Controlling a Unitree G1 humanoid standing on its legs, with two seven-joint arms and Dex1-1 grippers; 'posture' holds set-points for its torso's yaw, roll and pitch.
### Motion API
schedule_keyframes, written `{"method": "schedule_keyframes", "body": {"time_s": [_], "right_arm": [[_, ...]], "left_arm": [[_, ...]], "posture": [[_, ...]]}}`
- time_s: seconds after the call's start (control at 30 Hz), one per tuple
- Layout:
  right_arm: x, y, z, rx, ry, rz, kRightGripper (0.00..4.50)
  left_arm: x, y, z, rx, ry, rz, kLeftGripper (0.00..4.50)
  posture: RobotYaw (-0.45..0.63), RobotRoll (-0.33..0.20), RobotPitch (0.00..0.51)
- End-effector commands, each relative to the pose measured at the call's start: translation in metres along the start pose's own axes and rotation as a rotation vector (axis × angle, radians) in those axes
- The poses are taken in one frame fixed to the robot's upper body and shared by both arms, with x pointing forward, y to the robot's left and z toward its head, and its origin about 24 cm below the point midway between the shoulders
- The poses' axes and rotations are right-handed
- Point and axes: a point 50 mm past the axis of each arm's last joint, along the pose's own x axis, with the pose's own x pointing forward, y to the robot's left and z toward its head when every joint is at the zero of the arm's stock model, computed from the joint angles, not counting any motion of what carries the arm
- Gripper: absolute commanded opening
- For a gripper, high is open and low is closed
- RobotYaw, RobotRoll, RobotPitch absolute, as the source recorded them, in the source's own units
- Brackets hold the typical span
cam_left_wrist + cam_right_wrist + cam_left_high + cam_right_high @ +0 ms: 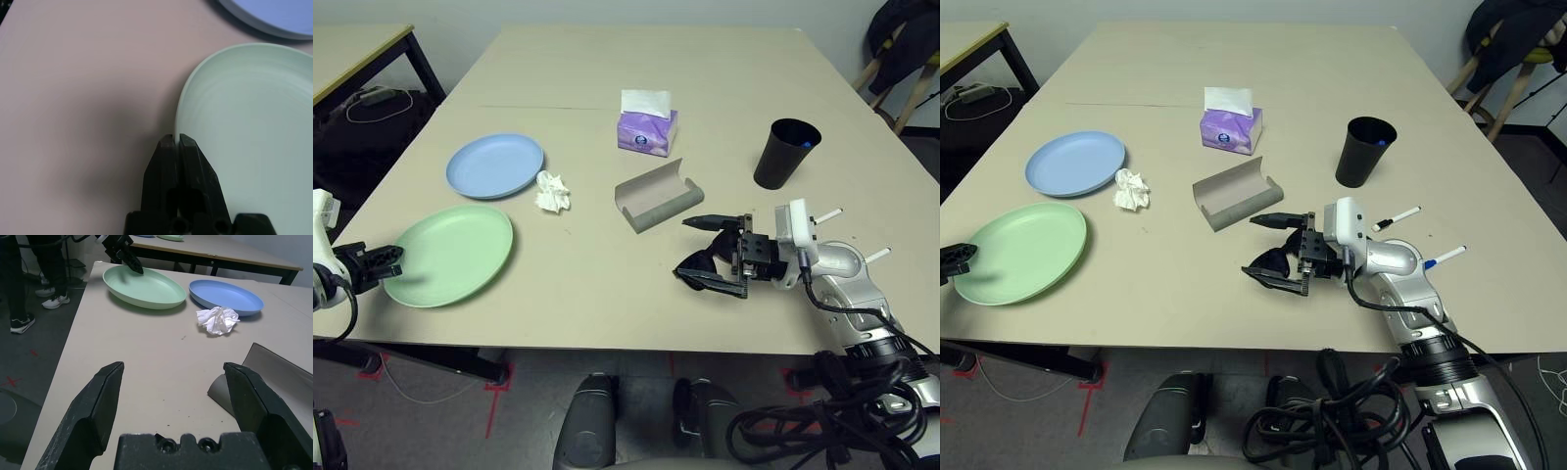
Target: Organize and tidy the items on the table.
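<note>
While the left gripper pinches the green plate (rim), the right gripper gapes

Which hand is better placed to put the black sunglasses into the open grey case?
The right hand. It is open right by the black sunglasses, with the open grey oblong case just beyond. The left hand is shut on the pale green round plate, far across the table.

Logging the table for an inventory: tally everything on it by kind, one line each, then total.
Plates: 2, pale blue and pale green
Crumpled tissue: 1
Tissue box: 1
Glasses case: 1
Sunglasses: 1
Black cup: 1
White pens: 2, and
Total: 9
</note>
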Motion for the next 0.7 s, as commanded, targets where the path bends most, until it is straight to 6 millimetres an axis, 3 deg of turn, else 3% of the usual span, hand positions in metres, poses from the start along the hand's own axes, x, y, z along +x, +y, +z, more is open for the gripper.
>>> {"method": "schedule_keyframes", "body": {"time_s": [0.03,0.4,0.7], "right_arm": [[0.001,-0.001,0.002,-0.02,0.006,0.006,4.5],[0.004,-0.003,0.005,-0.017,-0.004,-0.001,4.5],[0.002,-0.01,0.005,-0.003,-0.021,-0.097,4.5]], "left_arm": [[0.004,-0.014,0.007,-0.058,-0.056,-0.036,0.02],[0.024,-0.051,0.049,-0.193,-0.234,-0.061,0.02],[0.062,-0.063,0.074,-0.327,-0.356,0.124,0.02]], "posture": [[0.1,0.0,0.094],[0.1,0.0,0.094],[0.1,0.0,0.09]]}}
